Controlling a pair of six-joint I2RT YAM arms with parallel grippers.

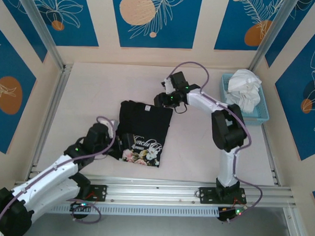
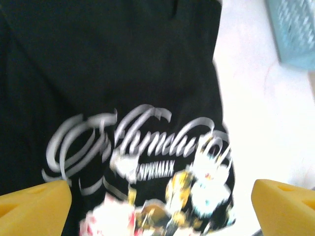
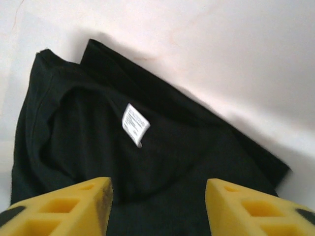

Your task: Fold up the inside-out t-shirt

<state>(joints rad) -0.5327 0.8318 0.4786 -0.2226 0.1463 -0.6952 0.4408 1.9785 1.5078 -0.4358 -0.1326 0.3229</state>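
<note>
2 arms angled inward, both grippers parted.
Left arm [image 1: 56, 171] stretches from the near-left corner, left gripper [image 1: 121, 141] spread wide; right arm [image 1: 227, 131] elbows leftward, right gripper [image 1: 162, 100] holding nothing.

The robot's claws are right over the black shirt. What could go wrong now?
1. The left gripper hangs open just over the printed end of the t-shirt. If it pulls away low, a finger might snag the top layer and undo the fold.
2. Under the open right gripper, the collar end by the white label looks rumpled, so another fold there could come out crooked.
</note>
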